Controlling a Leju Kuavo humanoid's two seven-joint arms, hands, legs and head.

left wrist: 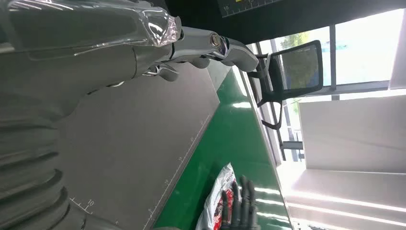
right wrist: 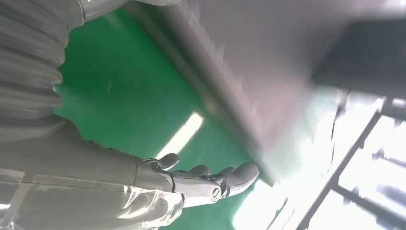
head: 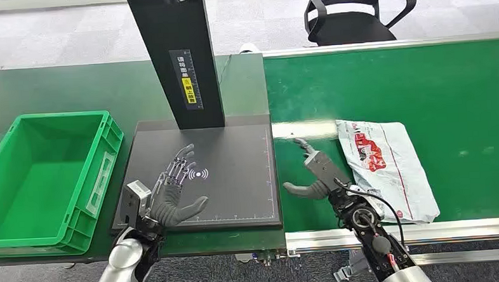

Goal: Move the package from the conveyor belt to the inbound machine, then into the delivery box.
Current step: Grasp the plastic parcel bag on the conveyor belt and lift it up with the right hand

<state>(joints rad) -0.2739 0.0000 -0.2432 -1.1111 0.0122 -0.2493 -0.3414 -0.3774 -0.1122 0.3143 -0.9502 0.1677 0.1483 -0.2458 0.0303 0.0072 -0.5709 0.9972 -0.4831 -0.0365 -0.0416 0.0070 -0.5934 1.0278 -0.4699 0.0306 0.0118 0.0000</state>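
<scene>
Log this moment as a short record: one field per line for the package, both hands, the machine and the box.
package: white plastic mailer bag with red print, lying flat on the green conveyor belt
right hand: open, over the belt beside the package's near-left edge, holding nothing
left hand: open, fingers spread above the black inbound machine plate
machine: black upright column rising from the plate's far side
delivery box: green plastic crate, left of the plate; nothing visible inside
task state: package not yet lifted
</scene>
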